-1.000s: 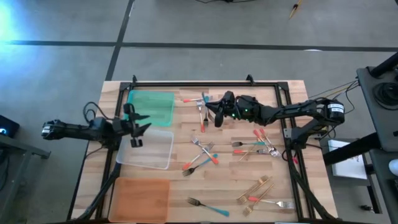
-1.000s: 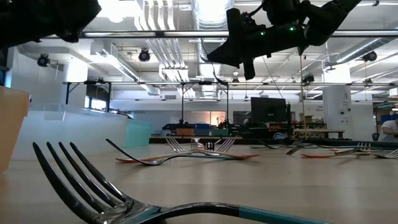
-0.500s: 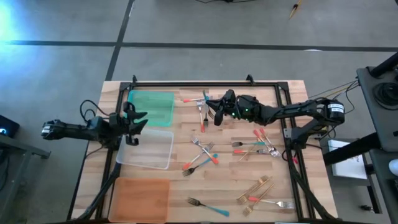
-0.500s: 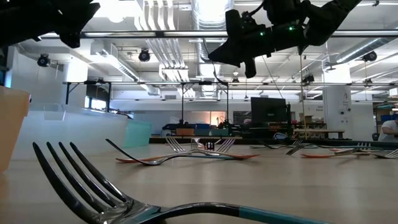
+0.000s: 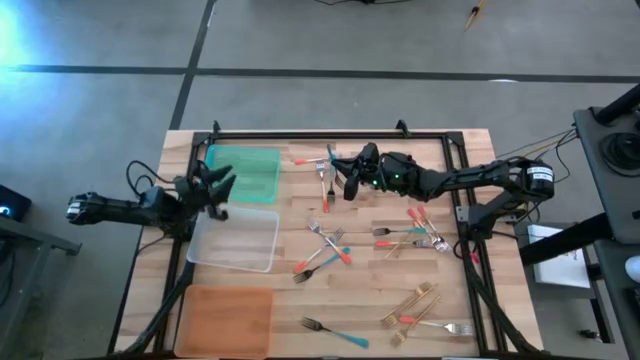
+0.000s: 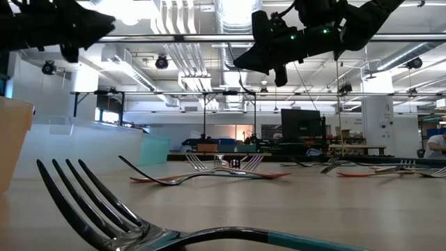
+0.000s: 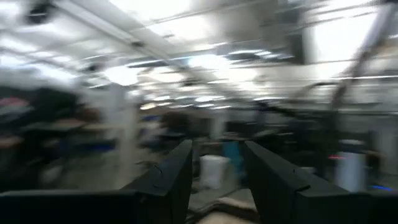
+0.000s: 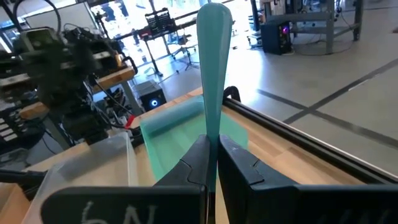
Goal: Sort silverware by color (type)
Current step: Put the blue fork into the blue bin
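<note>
My right gripper point(image 5: 348, 181) hovers above the far middle of the table, shut on a teal-handled fork whose handle point(image 8: 211, 68) sticks up from the fingertips. It shows high in the low view point(image 6: 270, 61). My left gripper point(image 5: 216, 186) is open and empty, in the air by the near edge of the green tray point(image 5: 245, 172); its two fingers stand apart in the left wrist view point(image 7: 217, 180). Other forks lie flat on the wood: a cluster point(image 5: 322, 165) under the right gripper, crossed ones point(image 5: 325, 250) mid-table, gold ones point(image 5: 420, 298) near right, and a teal one point(image 5: 335, 333) near the edge. My right gripper pinches the teal fork between its two fingers, on the lower part of the handle point(image 8: 211, 134). The handle stands across the fingers at their tips and points up. The fork is lifted clear of the table. Its tines are hidden behind the fingers.
A clear tray point(image 5: 237, 240) lies near of the green one, an orange tray point(image 5: 228, 318) at the near left corner. A black frame rail point(image 5: 330, 133) runs along the far edge. The low view shows a teal fork's tines point(image 6: 90, 202) right at the camera.
My left gripper has moved from above the clear tray's left edge toward the far edge, to the green tray's near edge, and has tipped up until its wrist camera sees the room. My right gripper with the teal fork has stayed almost still.
</note>
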